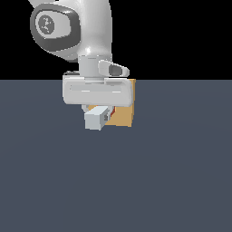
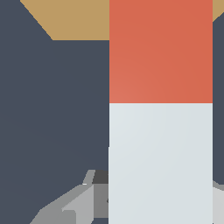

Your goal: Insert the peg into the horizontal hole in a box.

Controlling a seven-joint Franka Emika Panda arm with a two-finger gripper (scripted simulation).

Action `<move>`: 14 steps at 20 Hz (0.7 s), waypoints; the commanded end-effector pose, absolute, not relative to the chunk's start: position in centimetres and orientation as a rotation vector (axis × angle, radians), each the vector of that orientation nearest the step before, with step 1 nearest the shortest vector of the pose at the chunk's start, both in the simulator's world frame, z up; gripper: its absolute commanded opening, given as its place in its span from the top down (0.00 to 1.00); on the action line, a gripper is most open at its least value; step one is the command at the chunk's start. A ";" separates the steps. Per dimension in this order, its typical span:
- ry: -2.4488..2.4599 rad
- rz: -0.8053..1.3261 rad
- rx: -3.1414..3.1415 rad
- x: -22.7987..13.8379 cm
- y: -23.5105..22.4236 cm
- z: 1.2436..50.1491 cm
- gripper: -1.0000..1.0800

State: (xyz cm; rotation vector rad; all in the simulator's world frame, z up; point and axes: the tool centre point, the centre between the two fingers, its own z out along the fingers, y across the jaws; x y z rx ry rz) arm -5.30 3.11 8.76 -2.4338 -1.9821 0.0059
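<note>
My gripper (image 1: 97, 110) is shut on the peg (image 1: 94, 119) and holds it level above the floor. In the exterior view the peg's white end faces the camera and only a sliver of its red end shows. The tan-orange box (image 1: 125, 114) stands right behind the peg and the hand, partly hidden by them. In the wrist view the peg (image 2: 160, 162) fills most of the frame's right half, white near the fingers (image 2: 72, 204) and red toward the box (image 2: 74, 19). The red end overlaps the box's edge. The hole is hidden in both views.
A flat dark grey floor (image 1: 181, 172) spreads around the box. The arm's white wrist and hand (image 1: 99, 90) hang over the peg and cover the box's upper part.
</note>
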 end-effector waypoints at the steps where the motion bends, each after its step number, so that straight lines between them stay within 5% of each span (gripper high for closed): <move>1: -1.985 0.001 -2.434 -5.0 4.3 8.9 1.00; 14: -1.986 -0.003 -2.435 -3.3 12.2 9.1 1.00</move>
